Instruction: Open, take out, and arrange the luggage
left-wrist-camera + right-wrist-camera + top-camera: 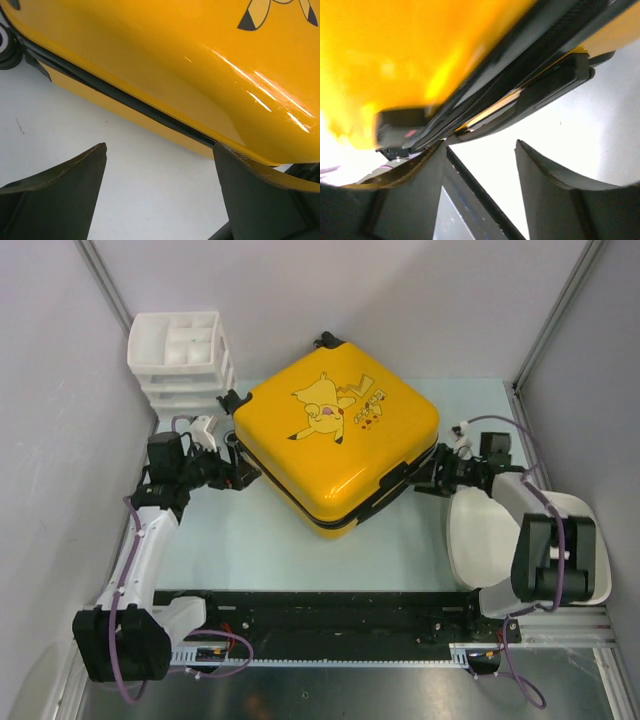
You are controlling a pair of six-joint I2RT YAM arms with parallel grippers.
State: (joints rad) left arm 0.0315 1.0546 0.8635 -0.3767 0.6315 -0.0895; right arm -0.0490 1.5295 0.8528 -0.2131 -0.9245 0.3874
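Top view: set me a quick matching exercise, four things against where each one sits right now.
Things:
1. suitcase
2. drawer unit
3. tub
4. left gripper

Places or states:
A. far-left corner
B. open, at the suitcase's left side
C. closed, in the middle
D. near right

Pairs: 1-C, 2-A, 3-D, 4-B.

Bright, even light, soft shadows. Glare streaks on the luggage (pixel 270 90) shell; right wrist view blurred, overexposed at left.
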